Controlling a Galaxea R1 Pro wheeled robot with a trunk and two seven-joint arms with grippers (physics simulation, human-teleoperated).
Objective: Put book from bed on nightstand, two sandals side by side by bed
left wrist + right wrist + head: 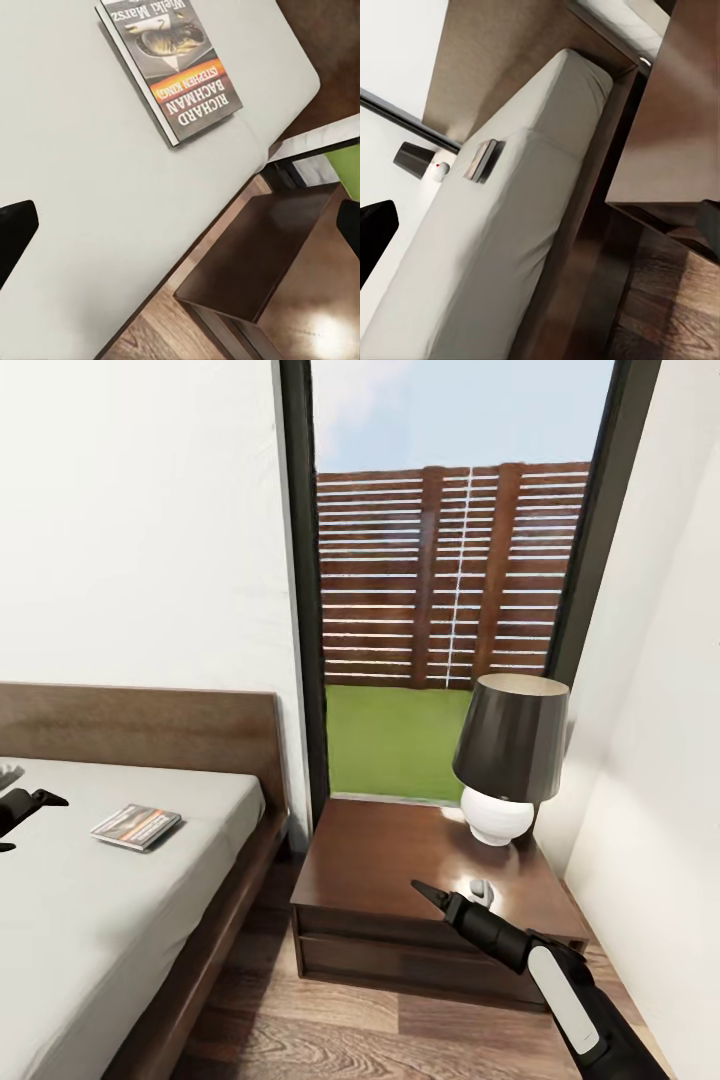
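The book (137, 826) lies flat on the bed's grey mattress (90, 920) near its right edge; its orange band and white lettering show in the left wrist view (174, 66). My left gripper (30, 822) hovers open above the mattress, left of the book and apart from it. The dark-brown nightstand (400, 860) stands right of the bed. My right gripper (440, 900) is open over the nightstand's front part, holding nothing. From the right wrist view the book (482, 160) is seen edge-on on the mattress. The sandals are out of view.
A lamp (508, 760) with a dark shade and white base occupies the back right of the nightstand. Behind it is a tall black-framed window (450, 560); a white wall (660, 810) is close on the right. Wood floor (300, 1030) shows between bed and nightstand.
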